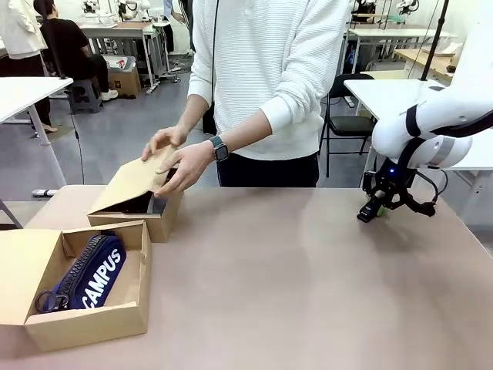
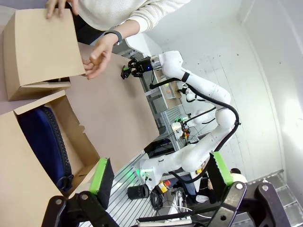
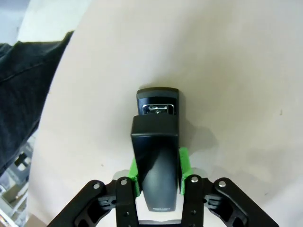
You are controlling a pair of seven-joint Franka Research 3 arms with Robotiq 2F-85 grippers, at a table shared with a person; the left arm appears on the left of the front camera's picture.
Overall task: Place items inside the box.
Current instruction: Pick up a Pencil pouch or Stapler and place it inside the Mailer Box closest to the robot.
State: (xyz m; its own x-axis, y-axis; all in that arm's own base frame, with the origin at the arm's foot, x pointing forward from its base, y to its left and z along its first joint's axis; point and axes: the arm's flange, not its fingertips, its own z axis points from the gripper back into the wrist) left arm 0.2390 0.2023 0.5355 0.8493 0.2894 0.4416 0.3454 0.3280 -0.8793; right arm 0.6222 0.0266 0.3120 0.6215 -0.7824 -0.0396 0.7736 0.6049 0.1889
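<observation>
**Front view: robot's right hand (image 1: 372, 213) closed on the black stapler (image 3: 157, 120) at the right end of the counter (image 1: 293, 285)**

The counter is a plain, matte, pinkish-beige surface. Behind it lies a workshop with a grey floor, white tables and a black chair, and another person sits at a table at the far left.

In the right wrist view, the green pads (image 3: 134, 176) of the right hand press against both flanks of the stapler. The stapler lies flat on the counter with its nose pointing away from the wrist.

At the near left of the counter an open cardboard box (image 1: 85, 322) holds a navy pencil case (image 1: 96, 274) lettered "CAMPUS". The case lies lengthwise inside with its zip pull at the near end.

Just beyond it stands a second cardboard box (image 1: 160, 223). The person's hands (image 1: 185, 166) rest on its raised flap, and there is a watch on one wrist.

In the left wrist view, the robot's left hand (image 2: 161, 172) has its fingers spread wide with nothing between them. It is held high, back from the near box. The same view shows metal shelving and cables beyond the counter, under a white wall.
</observation>
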